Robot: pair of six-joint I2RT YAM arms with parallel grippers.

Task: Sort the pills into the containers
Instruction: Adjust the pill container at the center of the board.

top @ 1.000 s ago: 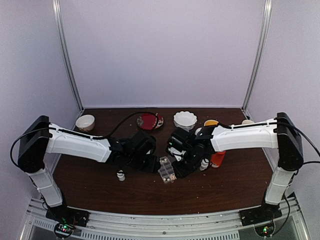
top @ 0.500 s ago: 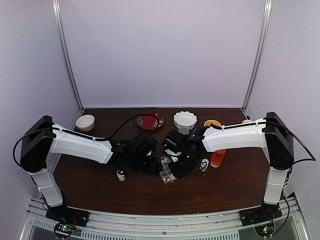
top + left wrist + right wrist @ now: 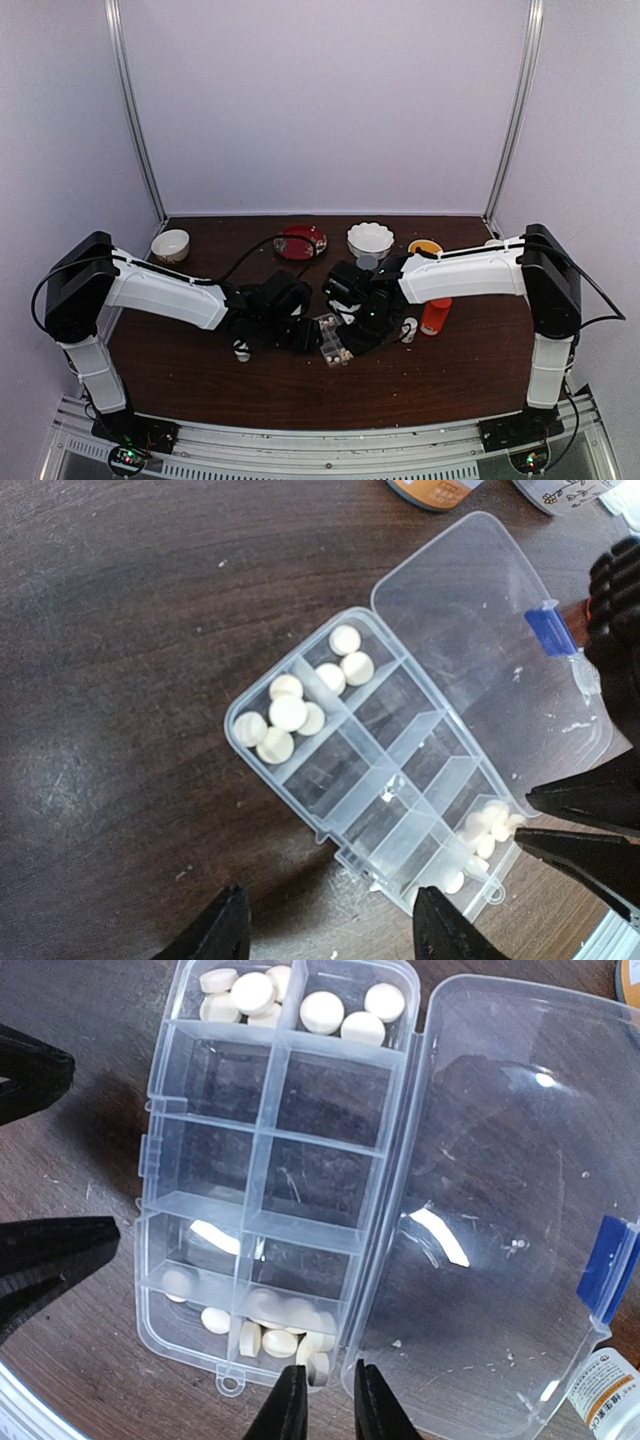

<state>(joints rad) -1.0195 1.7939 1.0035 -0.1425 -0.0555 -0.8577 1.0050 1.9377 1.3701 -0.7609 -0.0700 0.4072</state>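
Lying open, end containers (image 3: pixel 320 1185) hold pale pills (image 3: pixel 250 992).

Left arm (image 3: pixel 165 292): jaws apart. Right arm (image 3: pixel 460 275): jaws nearly together.

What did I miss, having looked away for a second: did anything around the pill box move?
The right arm swung leftward with the right gripper over the pill box, and its jaws narrowed to a slit with nothing between them. The left gripper shifted slightly and stayed open. The pill box, its pills and the orange-red bottle stayed put.
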